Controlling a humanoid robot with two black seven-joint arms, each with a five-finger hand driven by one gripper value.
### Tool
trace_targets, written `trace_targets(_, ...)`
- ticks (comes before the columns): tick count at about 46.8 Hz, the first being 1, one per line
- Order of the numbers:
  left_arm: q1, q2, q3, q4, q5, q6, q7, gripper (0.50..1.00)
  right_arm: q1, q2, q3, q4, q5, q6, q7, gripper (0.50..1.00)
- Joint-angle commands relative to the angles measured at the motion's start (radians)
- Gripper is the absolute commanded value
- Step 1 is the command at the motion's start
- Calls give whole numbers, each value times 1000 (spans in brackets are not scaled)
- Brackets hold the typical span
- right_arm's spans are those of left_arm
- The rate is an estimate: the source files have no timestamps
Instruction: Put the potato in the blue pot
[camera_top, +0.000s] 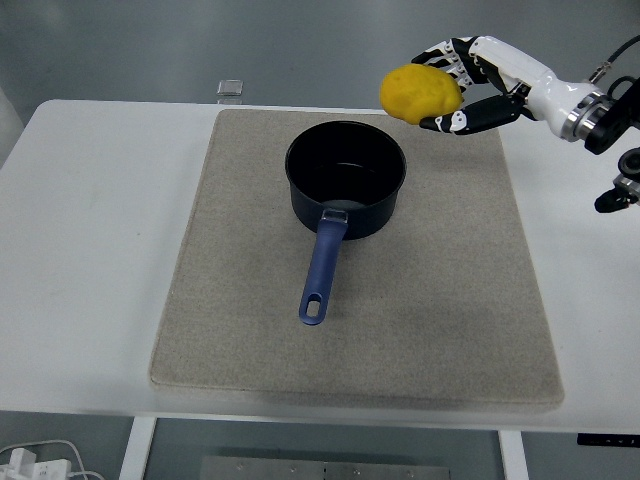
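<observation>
Potato (420, 93) sits gripped in the right robot hand (462, 90), fingers curled round it, apparently raised just beyond the blue pot (346, 180); lowering and release remain.

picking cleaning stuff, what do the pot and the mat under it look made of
Pot: looks like metal with a dark blue coating, going by its smooth, faintly glossy inside; the handle could be plastic. Mat: looks like felt or woven fabric, beige, matte and slightly fuzzy, with soft rounded corners.
</observation>
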Motion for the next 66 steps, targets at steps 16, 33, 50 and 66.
trace_targets(16,0,0,0,0,0,0,0,1000,24,226,-58,-150,1,-1,-2,500)
trace_targets(33,0,0,0,0,0,0,0,1000,-59,356,-78,-287,-2,0,-2,500)
trace_targets(50,0,0,0,0,0,0,0,1000,-96,358,-76,-296,1,-23,-2,583)
trace_targets(66,0,0,0,0,0,0,0,1000,-96,359,-76,-296,1,-23,-2,950)
